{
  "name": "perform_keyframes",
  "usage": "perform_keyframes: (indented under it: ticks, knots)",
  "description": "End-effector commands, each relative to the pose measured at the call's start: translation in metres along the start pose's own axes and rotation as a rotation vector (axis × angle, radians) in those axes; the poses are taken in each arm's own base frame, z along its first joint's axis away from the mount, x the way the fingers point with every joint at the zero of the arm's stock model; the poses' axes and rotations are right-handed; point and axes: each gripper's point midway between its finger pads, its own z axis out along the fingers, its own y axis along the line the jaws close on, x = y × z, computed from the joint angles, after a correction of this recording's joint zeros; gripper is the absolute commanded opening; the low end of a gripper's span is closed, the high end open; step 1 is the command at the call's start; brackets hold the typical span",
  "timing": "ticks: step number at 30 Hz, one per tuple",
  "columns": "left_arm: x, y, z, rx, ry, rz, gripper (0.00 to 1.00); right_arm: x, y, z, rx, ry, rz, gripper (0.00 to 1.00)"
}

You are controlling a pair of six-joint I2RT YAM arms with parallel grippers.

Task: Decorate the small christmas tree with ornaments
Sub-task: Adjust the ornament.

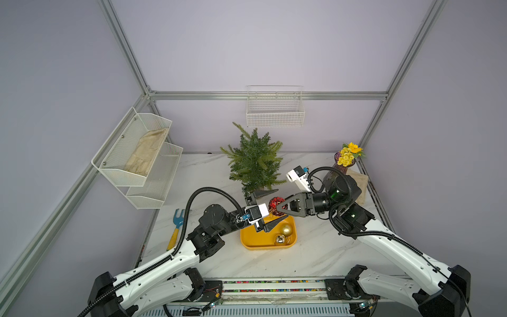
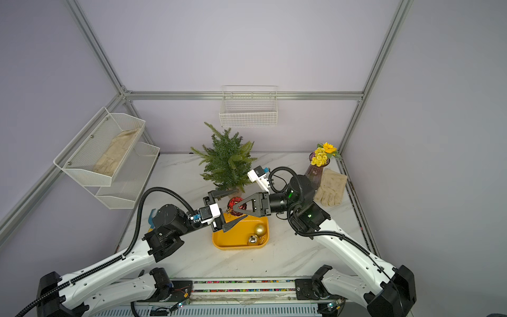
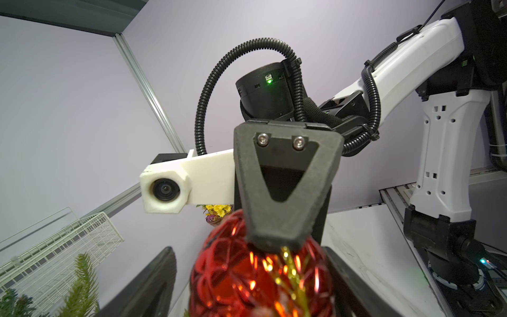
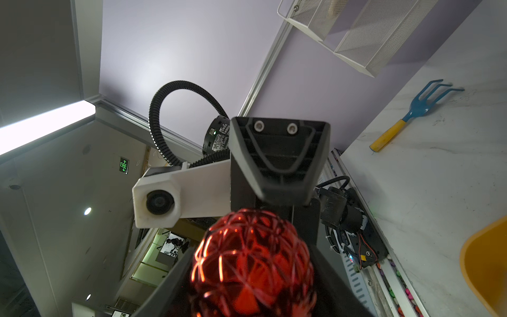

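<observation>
Before the small christmas tree (image 1: 253, 162), the right gripper (image 1: 278, 209) pinches the red bauble (image 1: 275, 203) (its gold thread (image 3: 290, 271) shows in the left wrist view, not the right). The left gripper (image 1: 282, 203) stands spread around it. Below, the yellow tray (image 1: 252, 241) holds the gold bauble (image 1: 286, 229) and mirrored bauble (image 1: 279, 240).

**Marble table, lilac booth, scattered props**

A white marble table (image 1: 315, 260) is enclosed by lilac walls (image 1: 274, 41) and aluminium rails (image 1: 269, 95). A yellow tray (image 1: 266, 247) is seen at frame centre. A garden fork (image 1: 175, 230), blue head and yellow handle, is laid flat at centre left. A two-tier white mesh shelf (image 1: 153, 192) is fixed at left, and a beige glove (image 1: 146, 156) is held in its upper tier. A white wire basket (image 1: 275, 118) is hung at upper centre. At right, yellow flowers (image 1: 349, 153) are stood in a purple vase (image 2: 312, 173). A second glove (image 2: 330, 188) is laid just beside it.
</observation>
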Motion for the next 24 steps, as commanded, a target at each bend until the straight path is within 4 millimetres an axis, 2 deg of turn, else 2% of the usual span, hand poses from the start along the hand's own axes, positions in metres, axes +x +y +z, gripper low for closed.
perform_keyframes:
  ticks: [1, 9, 14, 18, 24]
  knots:
    - [0.001, 0.008, -0.012, -0.068, 0.009, -0.012, 0.85, -0.011, 0.010, -0.005, 0.014, -0.063, -0.058, 0.55]
    - [0.020, 0.018, -0.039, -0.187, 0.122, -0.114, 0.87, -0.042, -0.008, -0.017, 0.186, -0.208, -0.156, 0.54]
    - [0.029, 0.036, -0.051, -0.309, 0.201, -0.237, 0.80, -0.059, -0.020, -0.023, 0.300, -0.270, -0.198, 0.54]
    - [0.032, 0.049, -0.050, -0.371, 0.301, -0.346, 0.74, -0.066, -0.030, -0.024, 0.349, -0.284, -0.195, 0.53]
    - [0.034, 0.049, -0.039, -0.325, 0.411, -0.365, 0.72, -0.070, -0.042, -0.026, 0.412, -0.285, -0.178, 0.52]
